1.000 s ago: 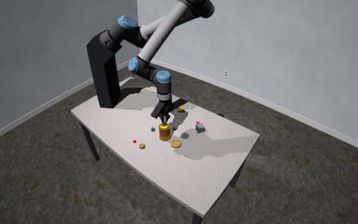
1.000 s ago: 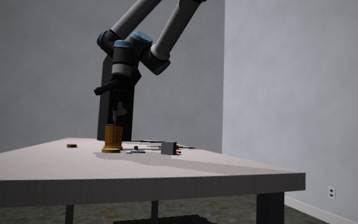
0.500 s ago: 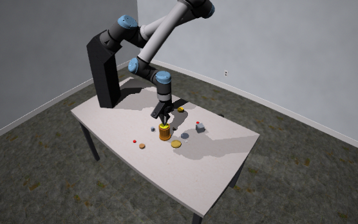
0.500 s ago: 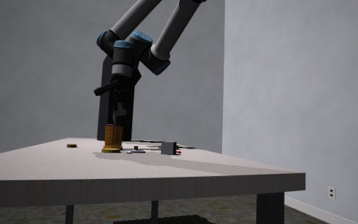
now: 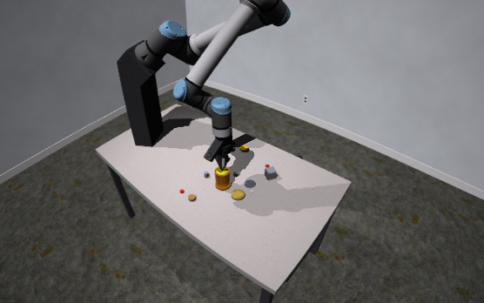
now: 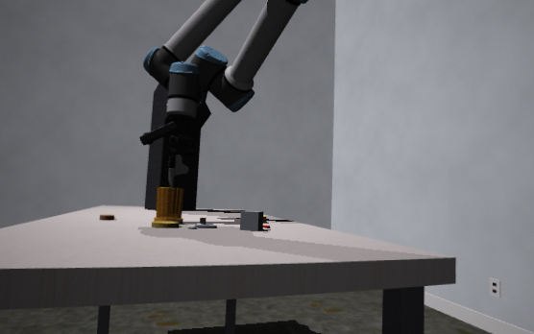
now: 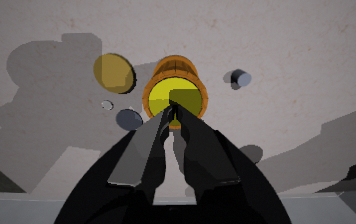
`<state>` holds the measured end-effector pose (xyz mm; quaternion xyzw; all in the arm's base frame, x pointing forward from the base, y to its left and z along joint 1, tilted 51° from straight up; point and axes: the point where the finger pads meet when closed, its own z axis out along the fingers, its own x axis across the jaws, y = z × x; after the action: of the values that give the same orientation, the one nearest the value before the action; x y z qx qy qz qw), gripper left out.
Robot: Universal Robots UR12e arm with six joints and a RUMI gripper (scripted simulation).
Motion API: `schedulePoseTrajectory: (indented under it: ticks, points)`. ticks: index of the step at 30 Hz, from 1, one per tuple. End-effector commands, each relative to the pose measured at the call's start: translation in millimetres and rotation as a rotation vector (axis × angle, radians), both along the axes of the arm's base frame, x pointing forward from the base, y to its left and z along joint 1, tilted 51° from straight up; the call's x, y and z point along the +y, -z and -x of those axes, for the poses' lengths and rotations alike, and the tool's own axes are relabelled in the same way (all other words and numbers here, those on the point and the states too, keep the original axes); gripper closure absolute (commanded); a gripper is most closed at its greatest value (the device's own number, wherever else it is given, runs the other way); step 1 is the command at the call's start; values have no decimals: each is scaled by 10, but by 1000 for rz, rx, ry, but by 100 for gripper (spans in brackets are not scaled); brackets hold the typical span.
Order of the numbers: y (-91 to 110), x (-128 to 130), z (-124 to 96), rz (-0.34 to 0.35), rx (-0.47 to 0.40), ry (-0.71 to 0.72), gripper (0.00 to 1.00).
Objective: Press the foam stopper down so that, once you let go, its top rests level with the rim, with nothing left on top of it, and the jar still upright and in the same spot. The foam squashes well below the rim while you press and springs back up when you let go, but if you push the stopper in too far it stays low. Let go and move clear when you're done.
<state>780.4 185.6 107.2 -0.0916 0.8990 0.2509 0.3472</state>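
Note:
An orange ribbed jar (image 5: 223, 179) stands upright near the middle of the table; it also shows in the side view (image 6: 169, 204) and the wrist view (image 7: 174, 90). Its yellow foam stopper (image 7: 174, 97) fills the mouth; its top also shows in the overhead view (image 5: 222, 172). My gripper (image 5: 224, 166) is shut and empty, pointing straight down over the stopper. In the wrist view the fingertips (image 7: 173, 105) sit over the stopper's middle. In the side view the tips (image 6: 171, 182) are at or just above the jar's rim; I cannot tell whether they touch the foam.
Beside the jar lie a tan disc (image 5: 238, 194), a dark blue-grey disc (image 5: 250, 184), a small brown disc (image 5: 191, 198), a red dot (image 5: 182, 191), a small grey-blue cylinder (image 5: 206, 174) and a grey cube (image 5: 270, 172). A yellow piece (image 5: 245, 148) lies behind. The arm's black base (image 5: 138, 97) stands at the table's back.

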Motion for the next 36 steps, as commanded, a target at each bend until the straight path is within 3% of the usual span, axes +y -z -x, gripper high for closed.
schedulePoseTrajectory:
  ticks: [1,36]
  points:
    - [14,13,-17,0,-1,0,100]
    - [78,65,-76,0,-1,0,100]
